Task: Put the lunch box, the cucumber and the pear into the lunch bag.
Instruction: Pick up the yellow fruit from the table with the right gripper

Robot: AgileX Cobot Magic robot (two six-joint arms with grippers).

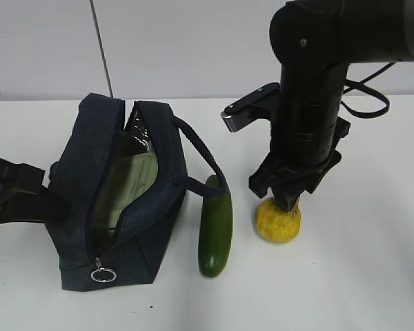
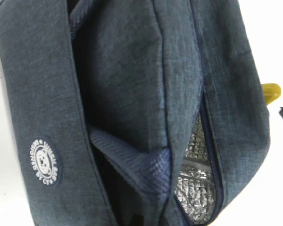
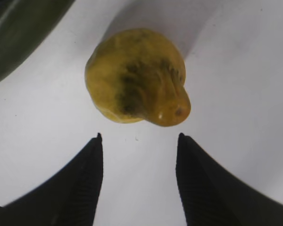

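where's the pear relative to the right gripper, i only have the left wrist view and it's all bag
Observer: The right gripper is open, just above the pear; the jaws are not around it.
Operator: is the lunch box in yet
Observer: Yes, the exterior view shows the lunch box with its pale green lid inside the open lunch bag.
Operator: and the cucumber
Observer: The cucumber lies on the table between the bag and the pear, close against the bag's side.
Operator: anything in the way of the bag opening
Observer: The strap handle loops out over the cucumber side, not across the opening.
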